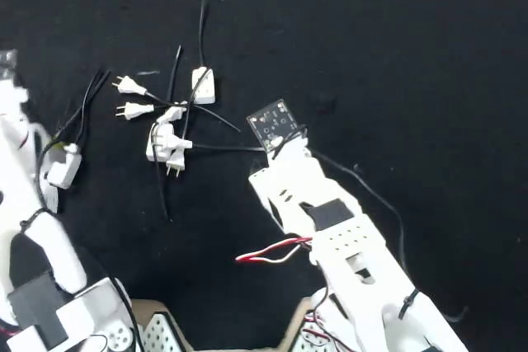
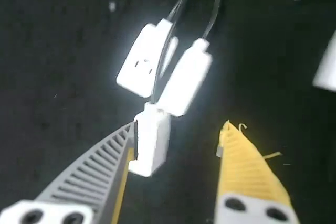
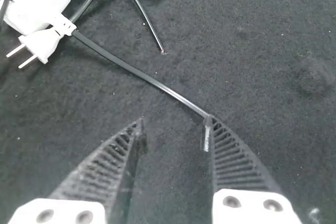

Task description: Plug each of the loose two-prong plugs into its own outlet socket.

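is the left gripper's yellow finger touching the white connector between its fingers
Apart. The left wrist view shows a dark gap between the yellow finger and the white connector, which sits over by the grey finger.

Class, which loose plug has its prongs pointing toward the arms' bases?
The nearest plug, beside a socket; the farthest plug and the middle plug point sideways.

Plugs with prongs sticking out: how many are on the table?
3. The far plug and the middle plug point left, side by side; the near plug points toward the arms. The tangle may hide more.
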Tool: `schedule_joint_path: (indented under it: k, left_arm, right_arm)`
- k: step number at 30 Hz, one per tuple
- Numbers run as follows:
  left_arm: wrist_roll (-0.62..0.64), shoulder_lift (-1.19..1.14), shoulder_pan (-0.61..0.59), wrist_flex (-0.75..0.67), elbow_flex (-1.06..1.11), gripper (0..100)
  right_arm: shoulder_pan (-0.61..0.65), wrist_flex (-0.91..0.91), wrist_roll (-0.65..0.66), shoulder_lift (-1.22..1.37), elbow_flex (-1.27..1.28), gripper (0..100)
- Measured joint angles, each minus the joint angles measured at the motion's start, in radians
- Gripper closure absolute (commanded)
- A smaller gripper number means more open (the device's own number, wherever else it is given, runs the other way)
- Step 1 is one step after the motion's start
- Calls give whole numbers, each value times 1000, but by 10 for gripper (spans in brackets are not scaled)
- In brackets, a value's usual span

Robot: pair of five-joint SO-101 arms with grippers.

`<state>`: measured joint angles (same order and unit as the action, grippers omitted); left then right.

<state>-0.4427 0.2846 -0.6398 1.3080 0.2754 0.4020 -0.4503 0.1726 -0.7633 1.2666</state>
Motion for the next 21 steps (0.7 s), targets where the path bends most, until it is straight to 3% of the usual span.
schedule_joint_path:
  k: [5, 11, 16, 21]
  left_arm:
    - [176, 0, 270, 66, -48, 737]
    - [466, -2, 569, -227, 143, 708]
    - [580, -98, 594, -489, 256, 690]
    - [594, -290, 589, -502, 190, 690]
  right_arm:
    - [0, 0, 0, 0, 0, 819]
    - [0, 0, 0, 0, 0, 819]
    - [0, 0, 0, 0, 0, 819]
    - [0, 0, 0, 0, 0, 819]
